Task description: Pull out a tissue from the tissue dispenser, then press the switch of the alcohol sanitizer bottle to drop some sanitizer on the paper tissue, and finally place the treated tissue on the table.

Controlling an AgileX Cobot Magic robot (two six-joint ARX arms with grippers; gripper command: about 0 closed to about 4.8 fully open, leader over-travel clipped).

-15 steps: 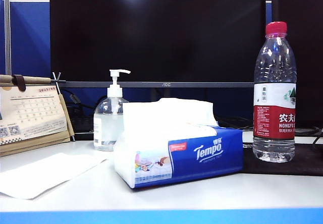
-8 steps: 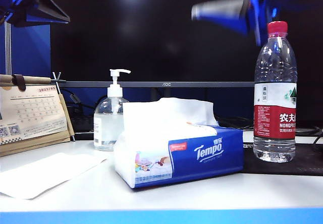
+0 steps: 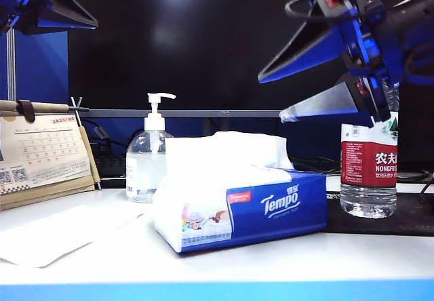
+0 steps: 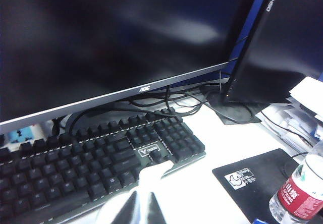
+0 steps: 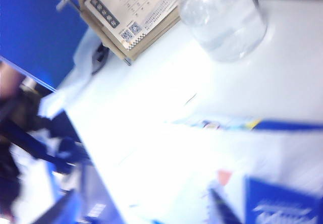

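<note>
The blue Tempo tissue dispenser point(image 3: 271, 209) lies mid-table with a white tissue point(image 3: 224, 153) standing out of its top. Behind it to the left stands the clear alcohol sanitizer bottle point(image 3: 144, 172) with its white pump switch point(image 3: 160, 97). My right gripper point(image 3: 271, 97) hangs open above the pack's right end, fingers pointing left, touching nothing. In the blurred right wrist view it point(image 5: 146, 214) spans the pack point(image 5: 282, 206), with the bottle point(image 5: 227, 22) beyond. My left gripper point(image 3: 64, 9) is high at the top left, its fingers point(image 4: 137, 209) close together and empty.
A desk calendar point(image 3: 41, 155) stands at the left and a flat white sheet point(image 3: 54, 236) lies before it on the table point(image 3: 285, 257). A red-capped water bottle point(image 3: 369, 172) stands on a black mat point(image 3: 407, 223) at the right. A monitor point(image 3: 210, 43) and keyboard point(image 4: 91, 168) sit behind.
Both arms have come into view from above. The right gripper swung down and leftward over the pack's right end and spread its fingers wider. The left gripper has barely moved over the last half second.
</note>
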